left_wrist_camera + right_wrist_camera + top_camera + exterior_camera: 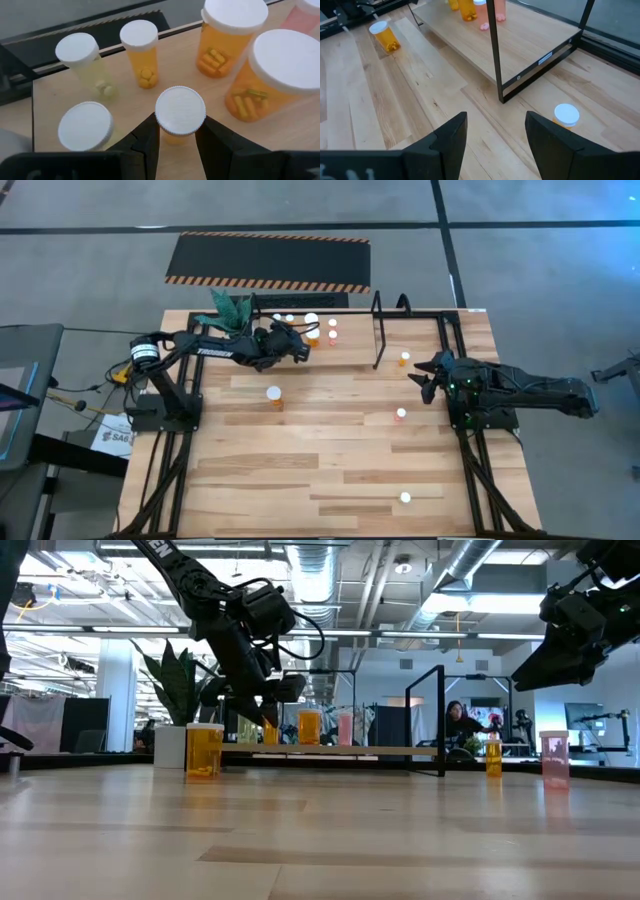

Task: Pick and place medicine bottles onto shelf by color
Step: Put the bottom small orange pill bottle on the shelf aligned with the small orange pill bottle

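Observation:
My left gripper (298,348) is over the left part of the shelf (360,340) and is shut on a small orange medicine bottle (180,112) with a white cap. Several more white-capped bottles stand on the board around it: a pale yellow one (85,62), a small orange one (141,52) and two large orange ones (272,75). In the low view the held bottle (270,732) sits low at the shelf board (380,751). My right gripper (495,135) waits open at the table's right side, with nothing between its fingers. My left gripper pinches the small bottle's orange body just under the white cap (175,139) between its two fingers (147,137). The fingers slant down from the table's left side. The bottle stands upright in the hold; whether its base touches the shelf board, I cannot tell.
Loose bottles stand on the table: a large orange one (274,393), a small orange one (404,358) by the shelf's black upright (378,330), a pink one (401,414) and one near the front edge (405,498). A green plant (230,308) stands at the shelf's left end.

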### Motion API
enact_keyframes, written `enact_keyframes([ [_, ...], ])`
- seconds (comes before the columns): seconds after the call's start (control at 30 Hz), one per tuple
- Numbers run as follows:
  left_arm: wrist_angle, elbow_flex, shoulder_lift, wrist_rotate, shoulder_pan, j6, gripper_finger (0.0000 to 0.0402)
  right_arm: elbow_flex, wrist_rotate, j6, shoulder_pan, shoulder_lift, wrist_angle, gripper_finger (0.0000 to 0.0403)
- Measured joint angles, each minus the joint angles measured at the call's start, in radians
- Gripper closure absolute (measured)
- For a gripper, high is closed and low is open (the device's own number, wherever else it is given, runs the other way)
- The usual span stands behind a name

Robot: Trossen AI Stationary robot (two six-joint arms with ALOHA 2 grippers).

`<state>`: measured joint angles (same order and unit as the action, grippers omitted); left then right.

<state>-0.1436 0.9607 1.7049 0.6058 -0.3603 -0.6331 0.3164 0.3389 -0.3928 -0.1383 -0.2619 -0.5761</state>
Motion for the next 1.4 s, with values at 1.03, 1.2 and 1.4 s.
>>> enact_keyframes([
  [1.03,0.002,0.000,-0.001,-0.022,-0.013,-0.020,0.0298,0.000,0.000,0.000,0.000,0.000,0.000,0.0178],
  [1.2,-0.001,0.000,-0.001,-0.026,-0.013,-0.042,0.0281,0.000,0.000,0.000,0.000,0.000,0.000,0.0178],
  [1.4,0.011,0.004,-0.001,-0.022,-0.013,-0.045,0.0265,0.000,0.000,0.000,0.000,0.000,0.000,0.0178],
])
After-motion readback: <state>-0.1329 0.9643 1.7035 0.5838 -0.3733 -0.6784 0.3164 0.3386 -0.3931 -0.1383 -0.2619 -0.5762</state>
